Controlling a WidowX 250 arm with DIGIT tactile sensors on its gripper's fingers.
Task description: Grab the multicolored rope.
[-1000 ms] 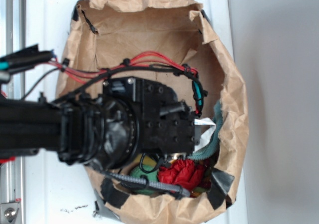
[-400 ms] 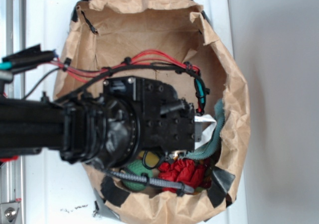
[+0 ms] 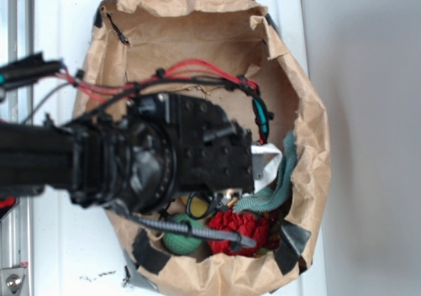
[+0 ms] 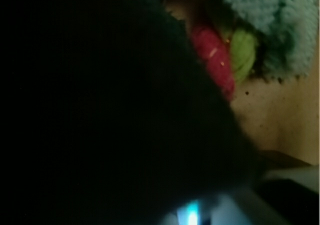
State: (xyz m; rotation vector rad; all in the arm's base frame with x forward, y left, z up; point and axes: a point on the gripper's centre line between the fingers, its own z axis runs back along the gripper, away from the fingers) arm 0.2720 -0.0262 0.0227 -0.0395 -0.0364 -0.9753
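Looking down from the exterior view, the black arm (image 3: 99, 164) covers the middle and left of the paper-lined basket (image 3: 309, 118), and the tool (image 3: 258, 168) sits buried under its own housing, so how far it is open, or whether it has hold of anything, cannot be told. Only a white sliver pokes out beside the teal cloth (image 3: 279, 184). The wrist view is nearly swallowed by a dark blur; past its edge show a pink-red strand and a light green strand of the multicolored rope (image 4: 220, 60), lying on brown paper just under the teal cloth. Down at the basket's lower end, a red ruffled ball (image 3: 245, 229) and a green ball (image 3: 179, 240) peek out, crossed by a grey braided cable (image 3: 191, 229). The basket rests on a white desk (image 3: 66, 20).
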